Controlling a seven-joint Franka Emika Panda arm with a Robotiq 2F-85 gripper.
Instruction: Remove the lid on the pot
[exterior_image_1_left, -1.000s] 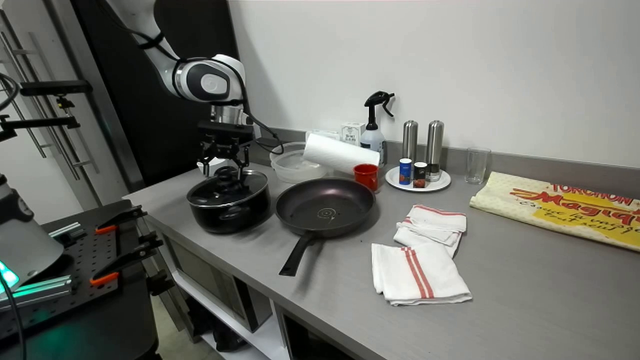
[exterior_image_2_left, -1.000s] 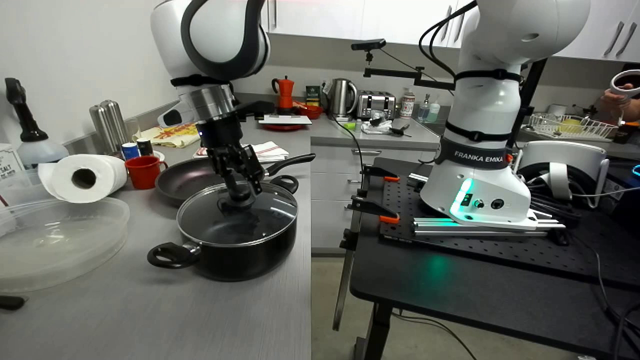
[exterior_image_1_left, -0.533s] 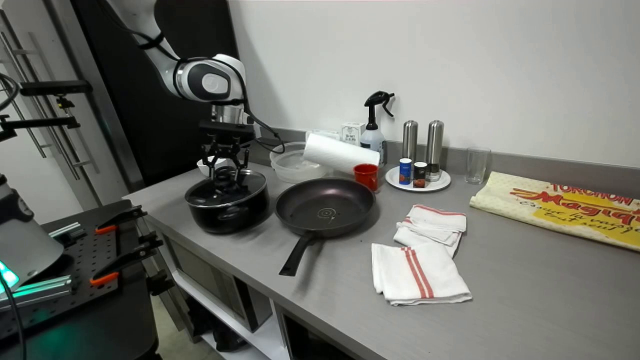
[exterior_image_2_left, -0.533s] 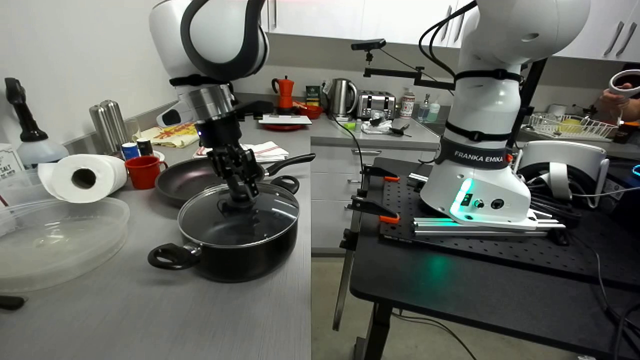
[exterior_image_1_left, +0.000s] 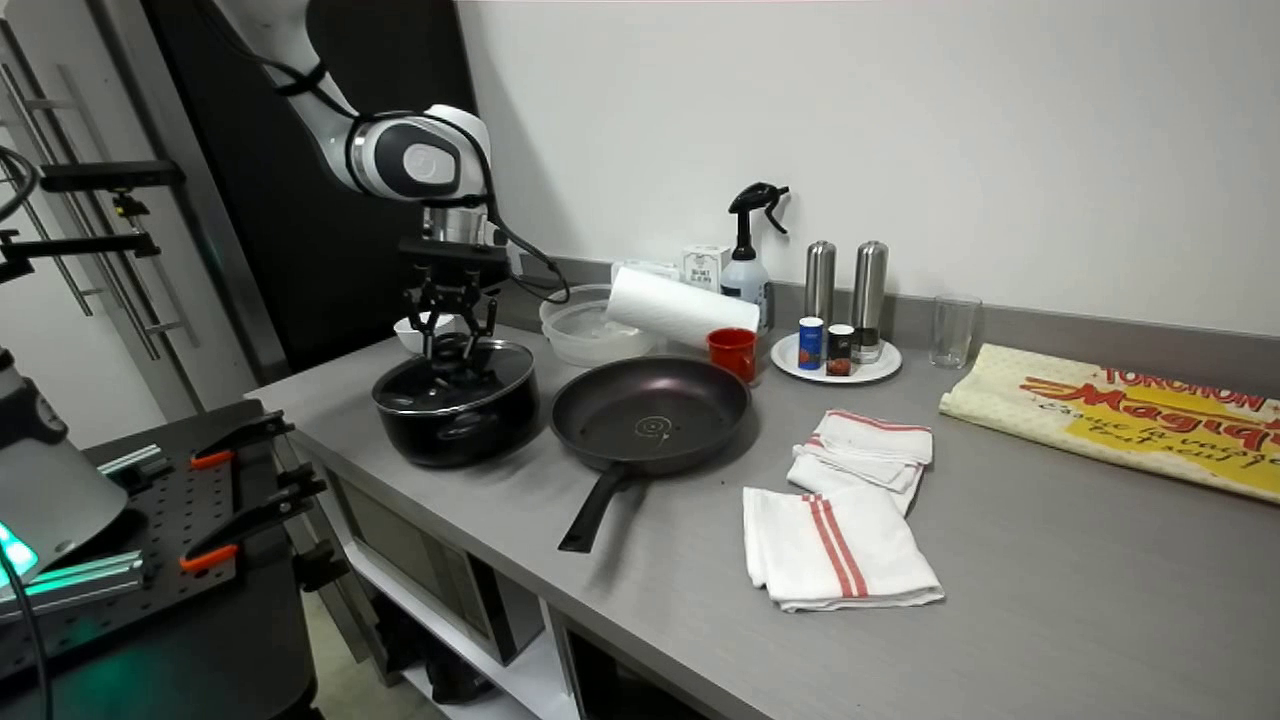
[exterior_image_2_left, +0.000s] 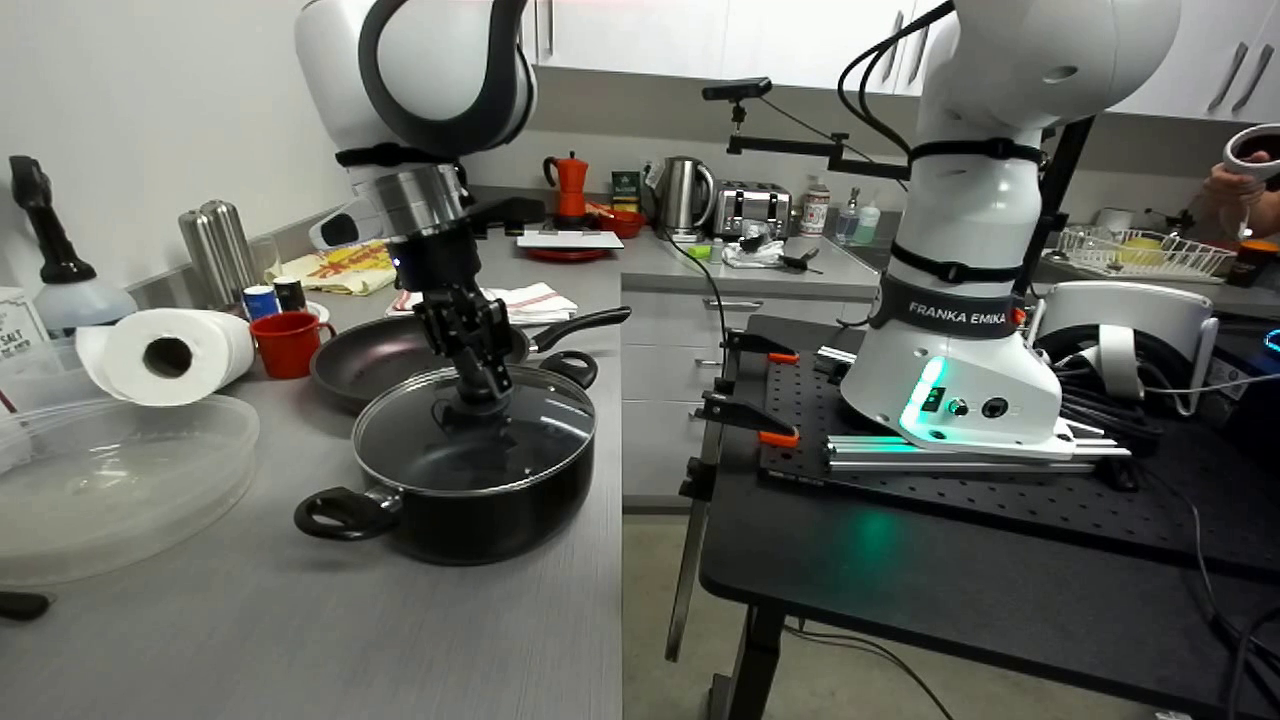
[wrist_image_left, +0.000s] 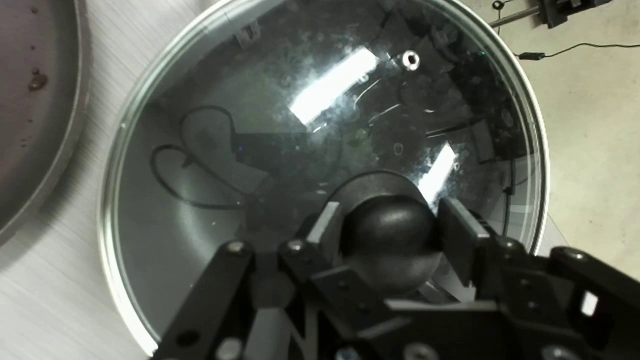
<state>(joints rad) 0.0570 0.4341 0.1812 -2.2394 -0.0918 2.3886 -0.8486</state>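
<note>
Two fingers (wrist_image_left: 457, 240) of the hand (wrist_image_left: 390, 225) pinch the knob (wrist_image_left: 392, 245) of the lid (exterior_image_2_left: 480, 450), seated on the pot (exterior_image_2_left: 490, 525). Rounded knob could slip if lift tilts; sideways swing might knock frying pan (exterior_image_1_left: 650, 415) just beside pot.

A kettle (exterior_image_2_left: 684, 198), toaster (exterior_image_2_left: 752, 210), dish rack (exterior_image_2_left: 1195, 264) and wall cupboards (exterior_image_2_left: 640, 38) show a kitchen.

- In an exterior view, lid (exterior_image_1_left: 440, 398) sits on pot (exterior_image_1_left: 450, 436), left of pan (exterior_image_1_left: 655, 410).
- Mug (exterior_image_1_left: 732, 354) stands behind pan's far right edge.
- Towels (exterior_image_1_left: 845, 555) lie to pan's near right.
- Shakers (exterior_image_1_left: 811, 343) stand on plate (exterior_image_1_left: 787, 358), right of mug.
</note>
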